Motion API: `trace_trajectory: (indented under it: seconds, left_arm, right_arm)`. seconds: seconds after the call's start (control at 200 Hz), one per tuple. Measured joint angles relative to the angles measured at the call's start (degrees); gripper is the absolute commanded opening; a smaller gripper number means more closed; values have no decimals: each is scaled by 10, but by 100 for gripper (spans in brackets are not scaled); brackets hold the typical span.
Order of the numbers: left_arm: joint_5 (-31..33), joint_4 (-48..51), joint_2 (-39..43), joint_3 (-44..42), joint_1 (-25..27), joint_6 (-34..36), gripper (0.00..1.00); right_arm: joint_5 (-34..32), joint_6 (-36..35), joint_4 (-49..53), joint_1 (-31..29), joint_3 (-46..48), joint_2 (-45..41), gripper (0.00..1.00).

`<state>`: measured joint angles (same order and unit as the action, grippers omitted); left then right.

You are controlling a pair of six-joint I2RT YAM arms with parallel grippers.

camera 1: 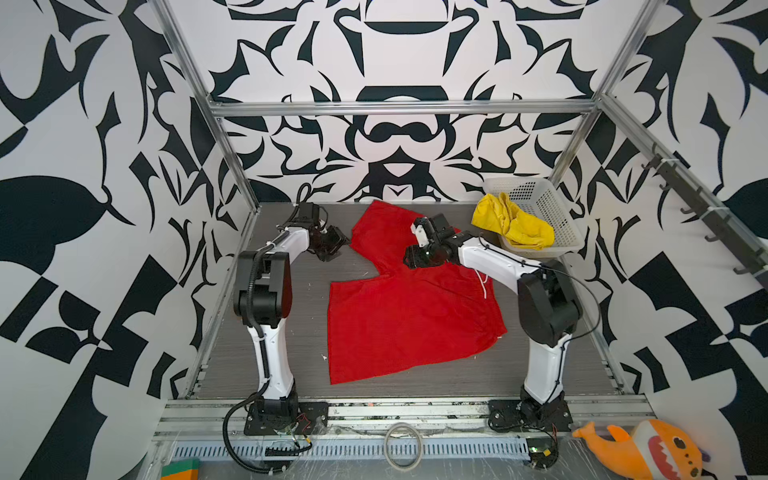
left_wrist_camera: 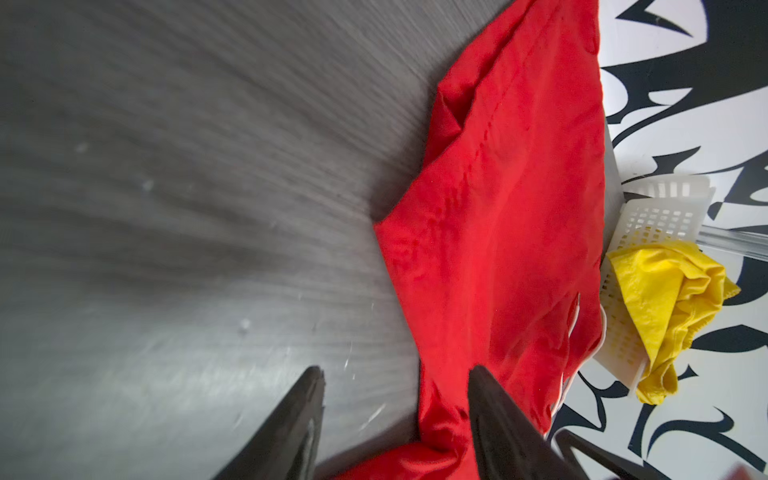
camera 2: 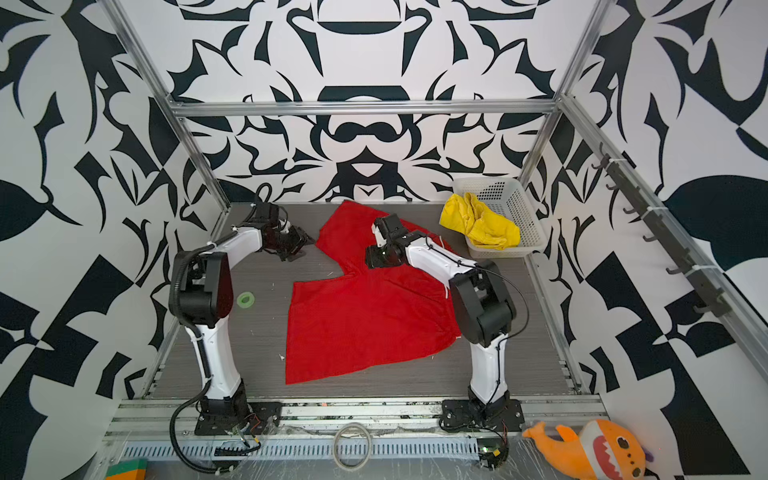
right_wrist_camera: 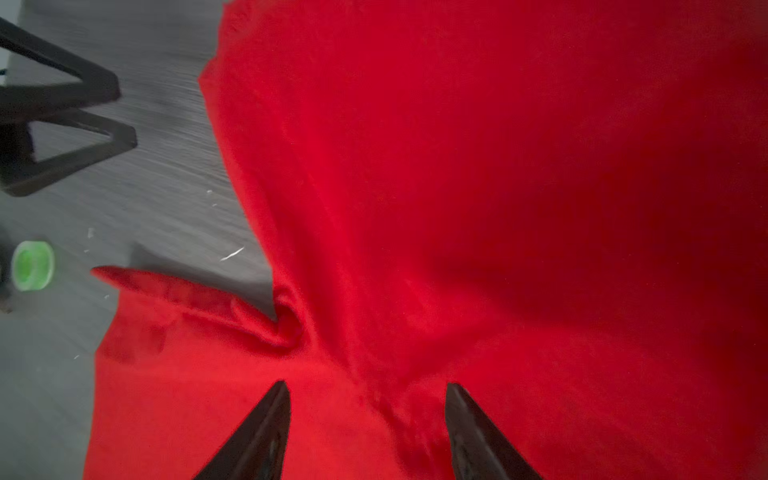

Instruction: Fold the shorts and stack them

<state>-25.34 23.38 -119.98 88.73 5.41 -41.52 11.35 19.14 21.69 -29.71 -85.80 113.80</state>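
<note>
Two empty, part-open pincers: left gripper [left_wrist_camera: 395, 370] at the hem of the red shorts [camera 1: 407, 316], right gripper [right_wrist_camera: 368, 386] above them; they lie spread beside the basket [camera 1: 552, 208], yellow shorts [camera 1: 515, 224] heaped in it. I fear a one-layer pinch bunching cloth.

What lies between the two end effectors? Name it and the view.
In both top views the far leg of the red shorts lies between left end effector and right end effector, plus bare table by the left one.

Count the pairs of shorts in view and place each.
2. The red shorts lie spread out on the table; the yellow shorts sit crumpled in the white basket at the far right corner. Others could be hidden under them.
</note>
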Motion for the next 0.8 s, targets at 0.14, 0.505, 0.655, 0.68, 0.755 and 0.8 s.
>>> trace_trajectory:
  seconds: [0.14, 0.505, 0.655, 0.68, 0.755, 0.8]
  left_arm:
    - [-13, 0, -44, 43, 0, -5, 56]
    - [-37, -3, -128, 127, 0, -26, 33]
    - [-44, -5, -136, 142, 1, -37, 6]
    - [-45, -6, -136, 143, 1, -33, 3]
    - [-46, -13, -136, 144, 3, -36, 0]
    - [-47, -16, -134, 144, 6, -35, 0]
  right_arm:
    - [7, 1, -5, 1, -18, 50, 63]
    - [24, 2, -24, 1, -22, 68, 63]
    - [29, 2, -33, 1, -23, 68, 63]
    - [29, 2, -35, 1, -23, 68, 63]
    - [28, 2, -38, 1, -23, 68, 63]
    - [28, 2, -40, 1, -23, 67, 63]
